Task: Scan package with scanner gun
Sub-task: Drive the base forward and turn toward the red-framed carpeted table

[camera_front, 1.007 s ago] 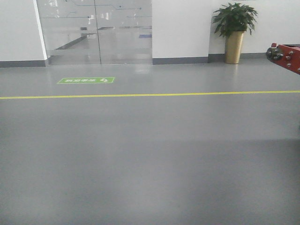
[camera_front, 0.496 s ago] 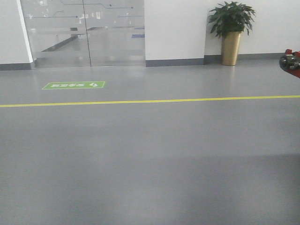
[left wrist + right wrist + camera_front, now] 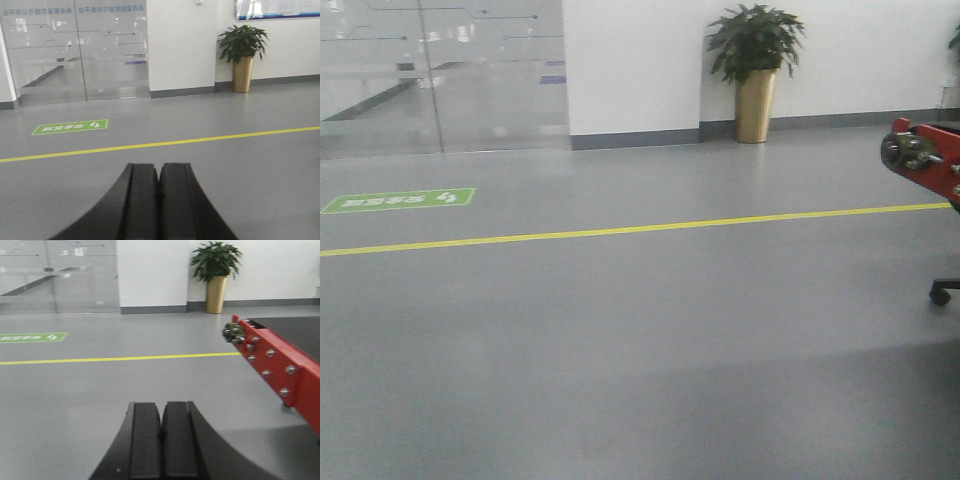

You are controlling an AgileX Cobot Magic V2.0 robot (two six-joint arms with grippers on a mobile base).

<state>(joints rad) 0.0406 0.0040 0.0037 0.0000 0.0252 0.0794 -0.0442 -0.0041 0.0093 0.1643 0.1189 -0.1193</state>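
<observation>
The package and the scanner gun are out of view in every frame. My left gripper is shut, its two black fingers pressed together with nothing between them, held level over bare grey floor. My right gripper is shut in the same way and also holds nothing. Neither gripper shows in the front view.
A red metal frame end with bolts juts in from the right, with a black surface behind it and a chair caster below. A yellow floor line, a green floor sign, glass doors and a potted plant lie ahead.
The front view has swung to the right: the plant, glass doors and green sign have slid left, and the red frame end has come further into the picture at the right.
</observation>
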